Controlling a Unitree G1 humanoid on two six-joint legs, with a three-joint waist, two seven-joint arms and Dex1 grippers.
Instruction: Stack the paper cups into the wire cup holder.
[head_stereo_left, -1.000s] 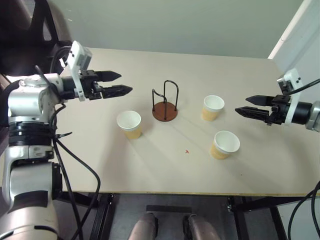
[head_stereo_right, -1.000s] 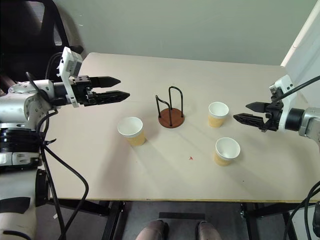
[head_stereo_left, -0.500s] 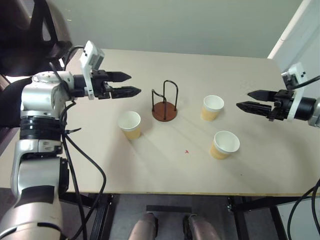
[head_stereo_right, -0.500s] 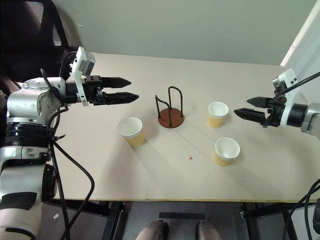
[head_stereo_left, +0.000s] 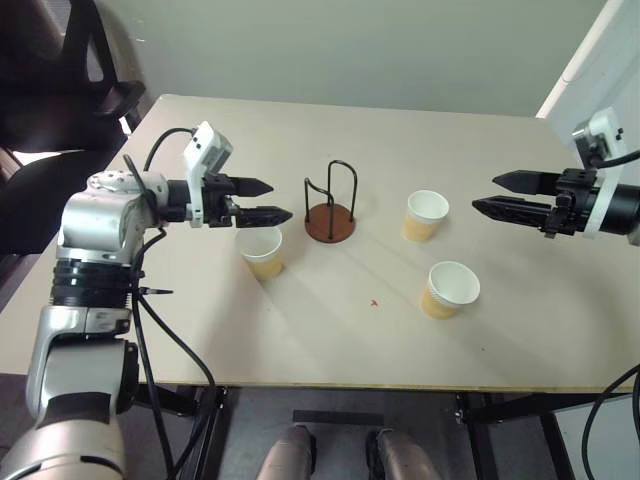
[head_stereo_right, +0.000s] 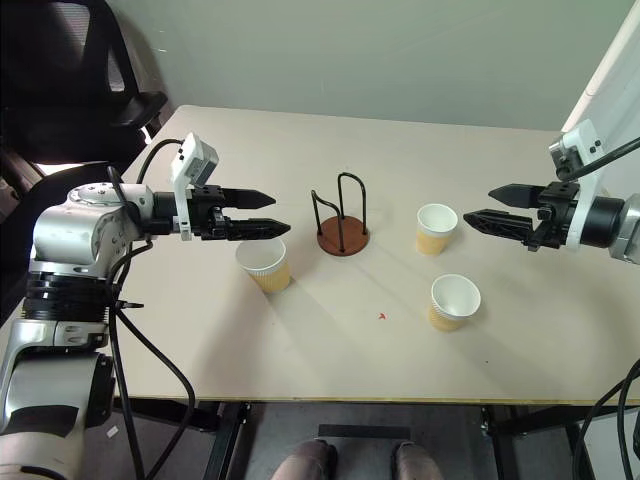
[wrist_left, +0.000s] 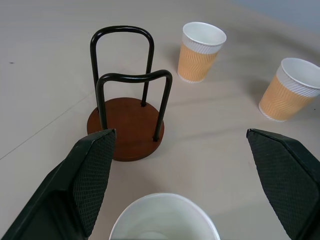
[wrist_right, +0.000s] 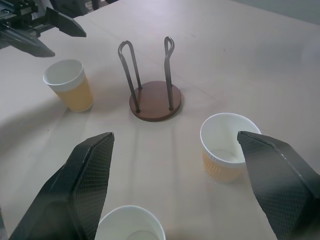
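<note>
My left claw (head_stereo_left: 268, 200) hung spread wide right over the nearest paper cup (head_stereo_left: 261, 248), which sat at the wire cup holder (head_stereo_left: 330, 208)'s 8 o'clock. Best bet: drop straight, straddle the rim, squeeze gently. Right claw (head_stereo_left: 495, 194) was spread too, empty.

Tan cups, brown base, black wire on a pale table

The three paper cups (head_stereo_left: 261, 250) (head_stereo_left: 425, 215) (head_stereo_left: 448, 289) are tan-yellow outside with a faint ribbed zigzag texture, white inside and at the rim. The wire cup holder (head_stereo_left: 330, 212) has a reddish-brown disc and black loops. The table (head_stereo_left: 330, 340) is pale beige, with one tiny red speck (head_stereo_left: 373, 302). Both grippers' fingers (wrist_left: 95, 170) are black with cross-hatched pads.
</note>
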